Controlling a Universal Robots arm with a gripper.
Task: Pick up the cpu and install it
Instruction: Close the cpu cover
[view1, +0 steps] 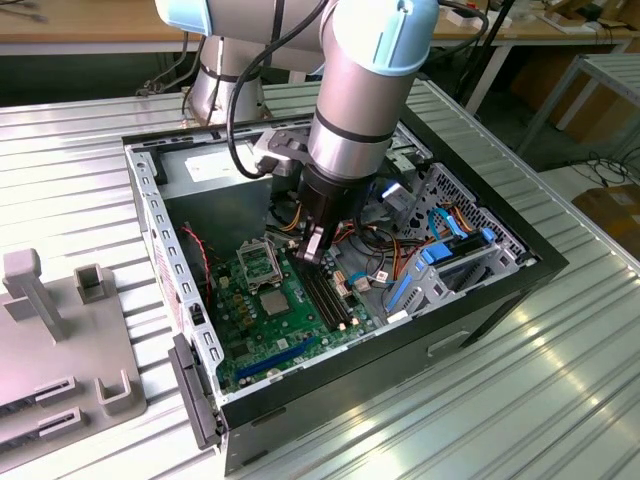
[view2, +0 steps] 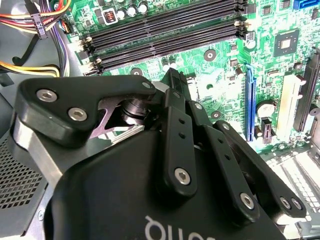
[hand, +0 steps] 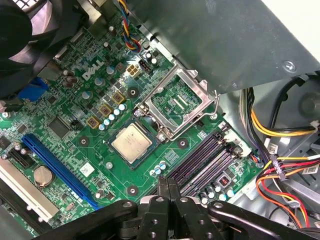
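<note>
Taking stock from the largest thing down: a ribbed metal surface (view1: 560, 380), and on it an open computer case (view1: 400, 345), lid off and insides bare. Reaching into that case from above, the arm (view1: 365, 90). Lying flat on the case floor, under the fingers (hand: 163, 190), a green circuit board (hand: 115, 175).

Holding nothing. Pressed together tip to tip in both wrist views, those fingers, with no gap and no chip between them. Hovering low over the board, just beside the memory slots (hand: 205, 165); cannot tell whether touching them.

Beyond the fingertips, beside the slots: a square metal frame (hand: 156, 120), swung open, not clamped down. Just beside that frame and nearer the fingers than it: the cpu (hand: 134, 142), flat, silvery top upward, apart from the fingers and ungripped. Near them in the exterior view too (view1: 272, 300), though off to one side and not beneath them.

Judging from this: no grasp on the cpu at this moment, so either not yet lifted or already set down. Cannot tell whether seated in its socket or merely resting on the board. Unfinished in either case, by the look of it: frame open, nothing locked over the chip.
</note>
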